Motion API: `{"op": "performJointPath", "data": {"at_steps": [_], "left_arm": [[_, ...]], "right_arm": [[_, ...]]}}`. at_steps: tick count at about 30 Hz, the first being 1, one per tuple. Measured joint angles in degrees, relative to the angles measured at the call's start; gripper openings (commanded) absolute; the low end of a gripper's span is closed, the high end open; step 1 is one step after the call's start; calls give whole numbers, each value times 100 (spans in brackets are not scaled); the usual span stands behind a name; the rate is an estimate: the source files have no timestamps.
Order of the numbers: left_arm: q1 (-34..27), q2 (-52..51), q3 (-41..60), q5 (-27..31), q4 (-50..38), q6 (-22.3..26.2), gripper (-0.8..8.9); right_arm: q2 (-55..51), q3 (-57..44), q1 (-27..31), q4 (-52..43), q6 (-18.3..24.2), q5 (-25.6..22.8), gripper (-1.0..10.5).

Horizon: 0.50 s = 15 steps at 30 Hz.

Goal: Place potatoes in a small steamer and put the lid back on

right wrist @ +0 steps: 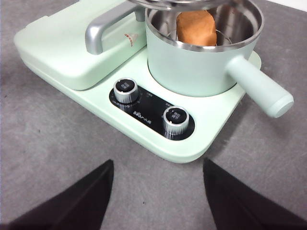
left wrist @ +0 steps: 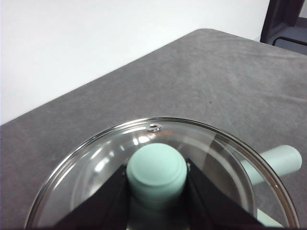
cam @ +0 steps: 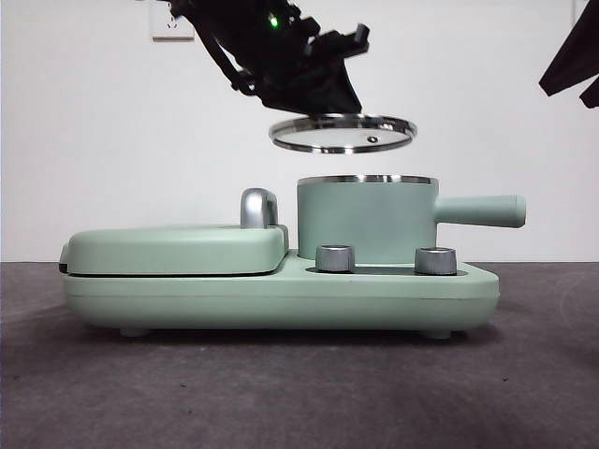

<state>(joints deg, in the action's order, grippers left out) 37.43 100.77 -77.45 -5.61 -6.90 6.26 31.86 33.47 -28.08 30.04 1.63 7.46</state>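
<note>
The mint-green steamer pot (cam: 365, 220) stands on the green cooker base, its long handle (cam: 479, 210) pointing right. The orange-brown potato (right wrist: 194, 28) lies inside the pot, seen in the right wrist view. My left gripper (left wrist: 156, 179) is shut on the green knob (left wrist: 156, 173) of the glass lid (cam: 343, 133) and holds the lid level a little above the pot's rim. My right gripper (right wrist: 158, 184) is open and empty, back from the cooker's front; it shows as a black tip at the front view's top right corner (cam: 573, 61).
The cooker base (cam: 281, 295) carries a closed flat griddle plate (cam: 173, 248) with a steel handle (cam: 258, 208) left of the pot, and two steel dials (cam: 335, 258) (cam: 435, 260) at the front. Grey table around it; white wall behind.
</note>
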Motion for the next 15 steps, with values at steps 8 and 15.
{"op": "performJointPath", "data": {"at_steps": [8,15], "left_arm": [[37,378,-50,-72,-450,131,9],[37,638,-87,-116,-789,168,9]], "right_arm": [[0,0,0,103,0,0,285],[0,0,0,149,0,0,285]]}}
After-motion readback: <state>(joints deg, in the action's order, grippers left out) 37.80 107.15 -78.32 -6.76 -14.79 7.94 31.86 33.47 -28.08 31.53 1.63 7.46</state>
